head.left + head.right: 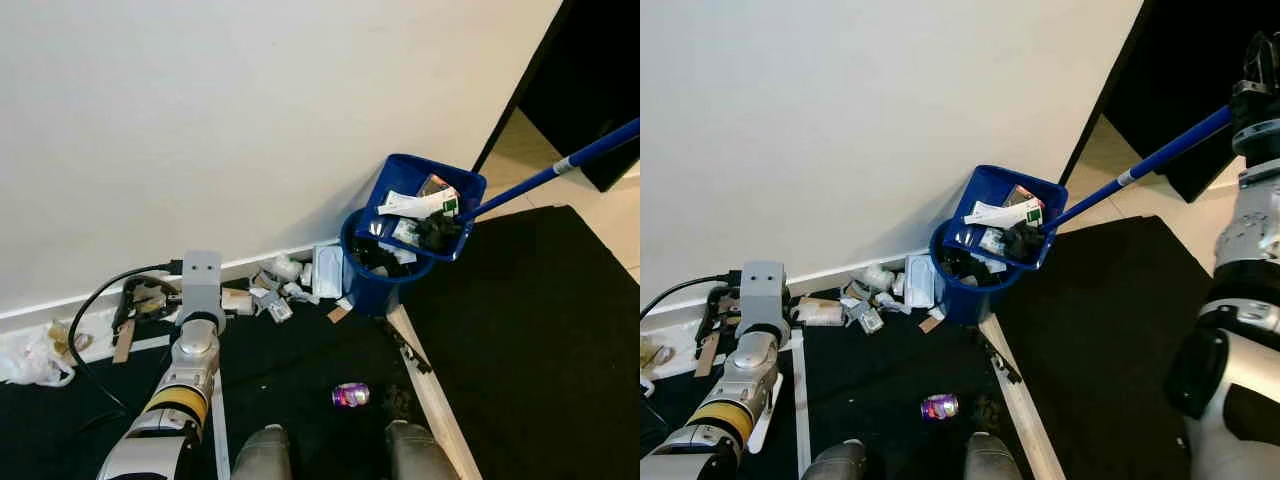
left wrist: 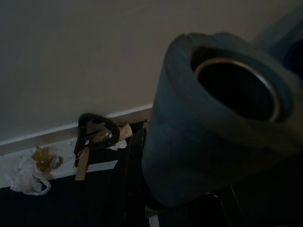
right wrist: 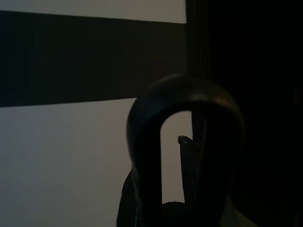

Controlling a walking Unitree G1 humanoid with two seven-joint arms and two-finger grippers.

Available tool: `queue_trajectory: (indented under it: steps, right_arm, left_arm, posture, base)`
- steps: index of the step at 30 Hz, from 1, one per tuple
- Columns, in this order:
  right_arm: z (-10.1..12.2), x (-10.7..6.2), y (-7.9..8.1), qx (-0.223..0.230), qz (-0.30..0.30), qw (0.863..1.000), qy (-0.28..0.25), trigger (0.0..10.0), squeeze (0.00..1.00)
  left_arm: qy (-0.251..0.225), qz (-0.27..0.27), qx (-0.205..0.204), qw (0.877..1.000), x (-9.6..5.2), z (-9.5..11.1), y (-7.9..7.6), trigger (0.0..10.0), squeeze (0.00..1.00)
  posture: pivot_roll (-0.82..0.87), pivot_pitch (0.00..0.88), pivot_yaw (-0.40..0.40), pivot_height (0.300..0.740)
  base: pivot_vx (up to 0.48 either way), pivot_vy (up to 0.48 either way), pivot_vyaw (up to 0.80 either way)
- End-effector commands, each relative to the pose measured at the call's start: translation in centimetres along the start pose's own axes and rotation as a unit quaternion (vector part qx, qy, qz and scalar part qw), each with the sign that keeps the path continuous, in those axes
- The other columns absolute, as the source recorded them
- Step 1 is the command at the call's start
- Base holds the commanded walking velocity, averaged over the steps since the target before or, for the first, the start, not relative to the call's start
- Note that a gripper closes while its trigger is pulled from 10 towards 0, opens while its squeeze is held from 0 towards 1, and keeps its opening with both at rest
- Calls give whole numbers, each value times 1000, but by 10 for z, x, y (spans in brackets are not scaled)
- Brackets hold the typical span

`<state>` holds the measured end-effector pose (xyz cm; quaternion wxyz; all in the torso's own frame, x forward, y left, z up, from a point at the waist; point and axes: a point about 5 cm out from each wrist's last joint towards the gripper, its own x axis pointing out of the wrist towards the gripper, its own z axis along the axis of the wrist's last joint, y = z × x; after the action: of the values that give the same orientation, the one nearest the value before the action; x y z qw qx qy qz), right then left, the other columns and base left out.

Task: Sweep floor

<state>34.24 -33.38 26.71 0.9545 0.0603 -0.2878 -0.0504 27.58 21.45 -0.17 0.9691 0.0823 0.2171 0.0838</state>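
Head views: black floor mat runs up to the white wall, pale wood strip crossing it. Blue plastic dustpan on a long blue pole sits tipped over the round dark-blue bin at the wall, pan loaded with white cartons and dark scraps. Right gripper is up at the pole's top end; finger state can't be told. Left gripper hangs low by the baseboard, holding a thick grey tube; fingers can't be told. Loose white scraps lie beside the bin. Small purple can lies on the mat, apart from the bin.
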Motion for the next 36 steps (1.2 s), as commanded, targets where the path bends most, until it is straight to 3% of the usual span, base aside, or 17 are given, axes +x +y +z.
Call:
queue_trajectory:
  steps: [1, 9, 19, 25, 29, 36]
  right_arm:
    - [8, 1, 3, -2, -4, 999, -44, 10000, 0]
    - [-7, -2, 20, -91, 52, 994, -17, 10000, 0]
    - [-11, -2, 40, -162, 94, 982, -32, 10000, 0]
    - [-17, 0, 59, -165, 120, 978, -40, 10000, 0]
    - [-26, -1, 81, -146, 144, 978, -47, 10000, 0]
    - [-33, -4, 99, -148, 172, 973, -51, 10000, 0]
  left_arm:
    - [45, -33, -29, 998, -7, -20, -17, 10000, 0]
    - [45, -29, -31, 998, -7, -20, -15, 10000, 0]
    - [48, -27, -33, 998, -9, -23, -16, 10000, 0]
    - [46, -27, -33, 998, -8, -21, -16, 10000, 0]
    - [47, -24, -34, 998, -8, -21, -14, 10000, 0]
    - [47, -24, -34, 998, -8, -22, -14, 10000, 0]
  posture:
    - [44, 10, -60, 740]
    - [47, 19, -66, 740]
    - [48, 23, -70, 740]
    - [48, 24, -71, 740]
    - [50, 24, -71, 740]
    - [53, 24, -74, 740]
  base:
    - [0, 0, 0]
    - [0, 0, 0]
    - [0, 0, 0]
    - [0, 0, 0]
    - [0, 0, 0]
    - [0, 0, 0]
